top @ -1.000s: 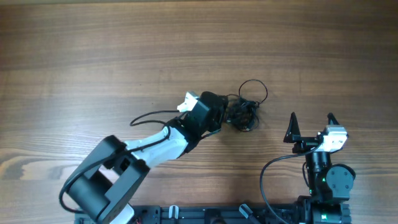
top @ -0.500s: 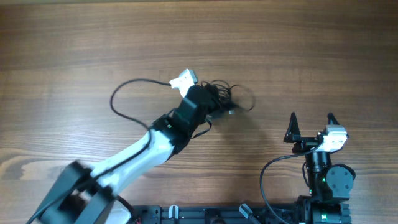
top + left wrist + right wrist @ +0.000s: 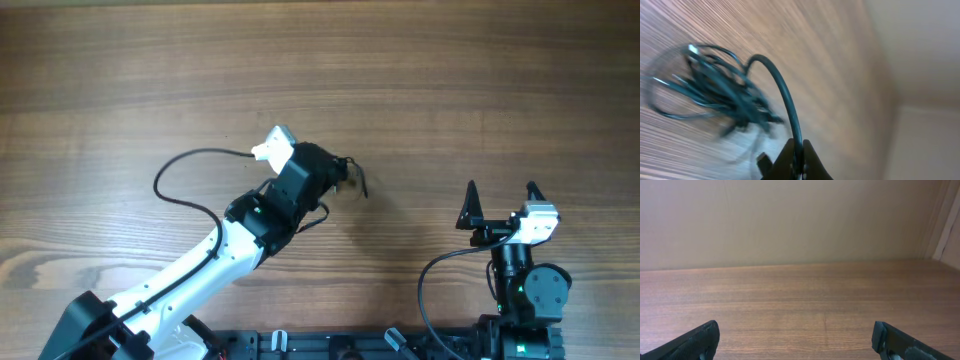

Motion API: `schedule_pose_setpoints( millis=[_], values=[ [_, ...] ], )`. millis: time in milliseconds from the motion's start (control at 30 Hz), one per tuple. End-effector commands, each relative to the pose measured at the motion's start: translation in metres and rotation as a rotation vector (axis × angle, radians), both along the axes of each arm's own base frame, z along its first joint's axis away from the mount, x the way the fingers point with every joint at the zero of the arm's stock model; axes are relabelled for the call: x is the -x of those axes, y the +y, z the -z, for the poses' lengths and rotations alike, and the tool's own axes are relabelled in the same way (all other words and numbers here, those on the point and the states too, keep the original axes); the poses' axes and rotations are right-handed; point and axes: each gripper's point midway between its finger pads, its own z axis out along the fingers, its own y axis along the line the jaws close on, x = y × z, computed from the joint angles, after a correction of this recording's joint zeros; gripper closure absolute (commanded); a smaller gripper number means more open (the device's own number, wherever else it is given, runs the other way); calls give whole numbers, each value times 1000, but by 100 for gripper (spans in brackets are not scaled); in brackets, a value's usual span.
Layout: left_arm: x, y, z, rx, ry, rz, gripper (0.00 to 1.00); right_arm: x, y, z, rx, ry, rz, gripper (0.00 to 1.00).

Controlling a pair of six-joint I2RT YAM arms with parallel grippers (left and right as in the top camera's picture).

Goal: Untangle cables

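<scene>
Wooden table (image 3: 450, 80), left jaws tight on the cables (image 3: 730, 97), right jaws wide apart.

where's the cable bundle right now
The cables are bunched at the tip of the shut left claw, near the middle of the table in the overhead view, to the left of the open right claw.

Soft, even light fills the overhead view, and the brown wood-grain tabletop (image 3: 480, 80) is sharp from edge to edge, with only a faint shadow near its middle. The left wrist view is badly motion-blurred: the thin black tangled cables (image 3: 725, 95) smear into streaks over a pale sheen. The right wrist view is clear; the right arm's black fingers (image 3: 690, 342) look slightly soft in the lower corners.
</scene>
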Motion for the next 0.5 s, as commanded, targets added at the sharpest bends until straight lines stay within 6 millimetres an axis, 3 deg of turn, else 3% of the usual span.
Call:
schedule_pose_setpoints(
  millis=[0,67,100,133,233,333,467],
  values=[
    [13,22,23,-390,-37,258,96,0,2,0,11,0,-10,0],
    [30,36,40,-528,29,360,93,0,2,0,11,0,-10,0],
    [37,44,46,-585,57,392,80,0,2,0,11,0,-10,0],
    [40,54,50,-641,76,394,74,0,2,0,11,0,-10,0],
    [36,87,48,-804,87,300,78,0,2,0,11,0,-10,0],
    [19,120,26,-928,15,71,82,0,2,0,11,0,-10,0],
    [4,140,11,-811,-31,-210,79,0,2,0,11,0,-10,0]
  ],
)
